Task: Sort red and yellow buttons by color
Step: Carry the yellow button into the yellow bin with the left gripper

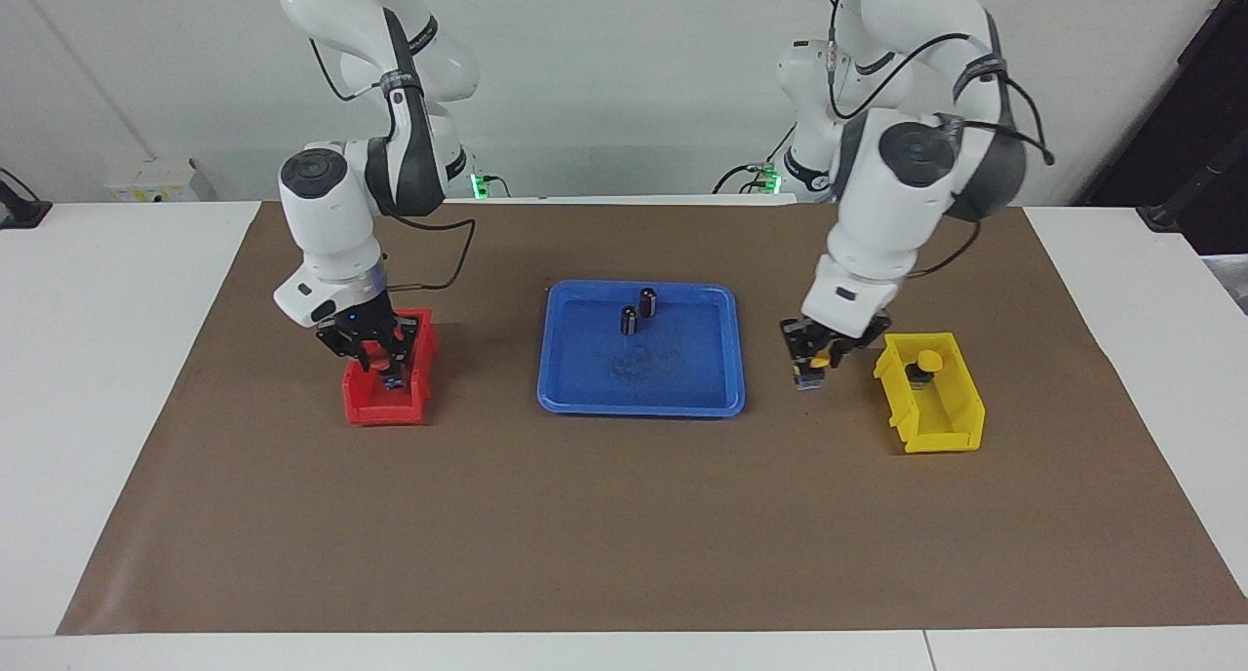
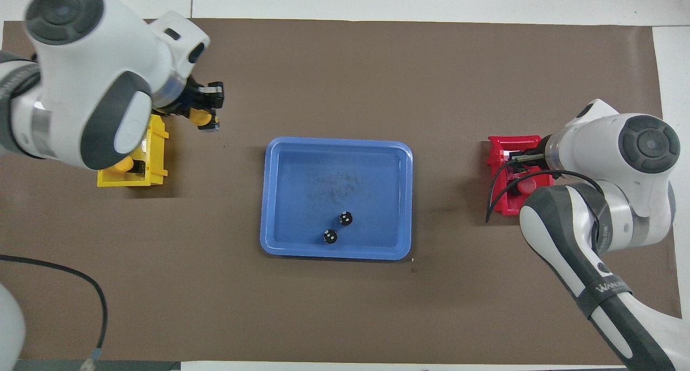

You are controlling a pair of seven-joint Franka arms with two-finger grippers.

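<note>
The right gripper (image 1: 378,355) hovers at about the rim of the red bin (image 1: 363,405) at the right arm's end of the surface, low enough that a release would drop a part into the bin. A red button (image 2: 526,186) shows in that bin from overhead, its round cap facing upward, so its short axis runs roughly vertical; I cannot tell whether the fingers are shut on it or have let go, nor whether a second red one lies under the hand. In the middle sits the blue tray (image 1: 717,398), holding only two dark cylinders (image 1: 638,311) standing upright with no coloured caps (these look like leftovers, not part of the sorting). Then the left gripper (image 1: 815,359), over the brown paper just beside the yellow bin (image 1: 936,432) and not yet over it, has its fingers closed on a yellow button (image 1: 823,360), cap facing up, its axis lying closer to upright than level, presumably because it was pinched across the body. Another yellow button (image 1: 925,363) already stands in the yellow bin, cap up. My guess is that the job is nearly finished, with the held one still to drop.
</note>
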